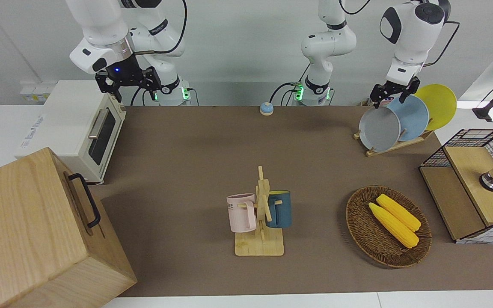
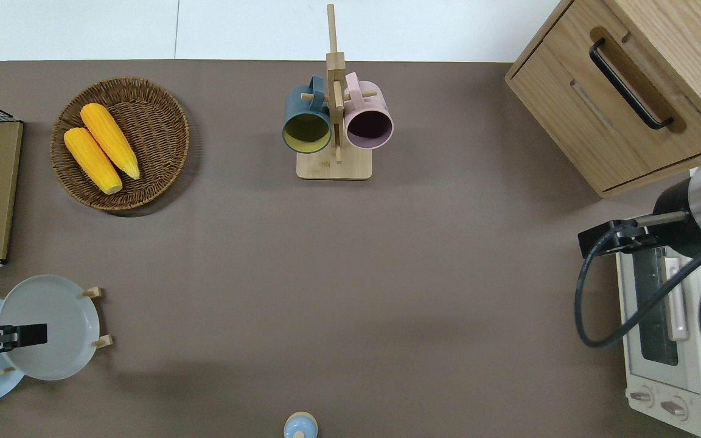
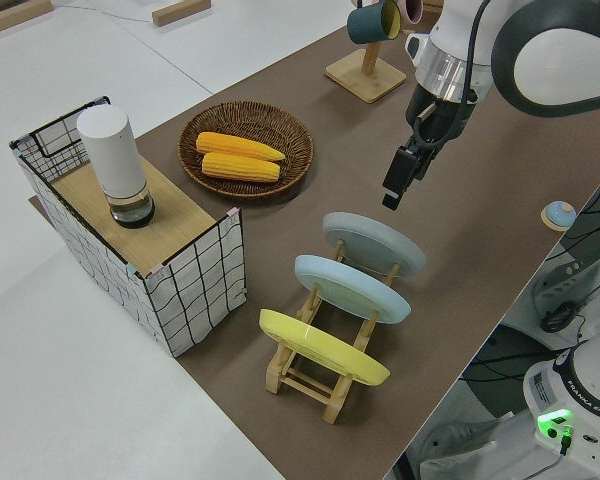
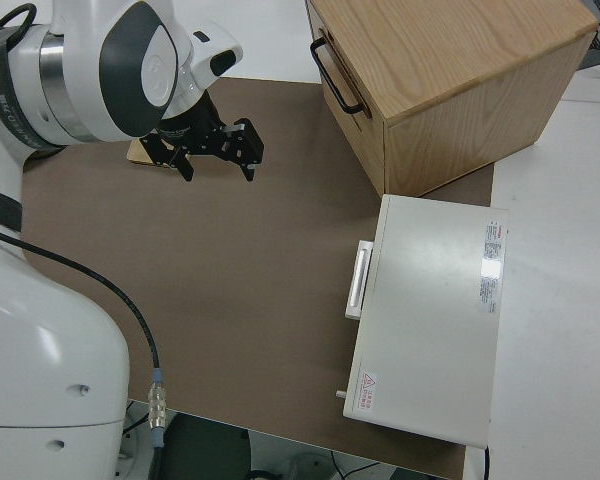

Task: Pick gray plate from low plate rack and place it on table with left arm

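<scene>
— Overhead view first. What is the gray plate (image 2: 55, 325) like?

— It is round, smooth and not shiny, with a low rim. It leans in the low plate rack (image 2: 100, 342), which is made of pale wood slats with short pegs. The rack sits on the flat brown table (image 2: 350, 274) at the left arm's end.

— Are there other plates in the rack?

— Yes. A light-blue plate (image 1: 413, 115) leans next, and then a yellow plate (image 1: 439, 105). All three are the same round shape.

— Where is the left arm?

— It bends down from above. Its black left gripper (image 2: 25, 334) hangs over the gray plate, on the side by the blue plate. From the left side view the left gripper (image 3: 402, 180) points down, up in the air, apart from the plate.

— Are its fingers apart or together?

— They are apart.

— And the right gripper (image 4: 215, 150)?

— That arm is parked. Its fingers are spread apart with nothing between them.

— What else is on the table?

— A round woven basket (image 1: 360, 231) with two bumpy yellow corn cobs (image 1: 394, 220).
</scene>
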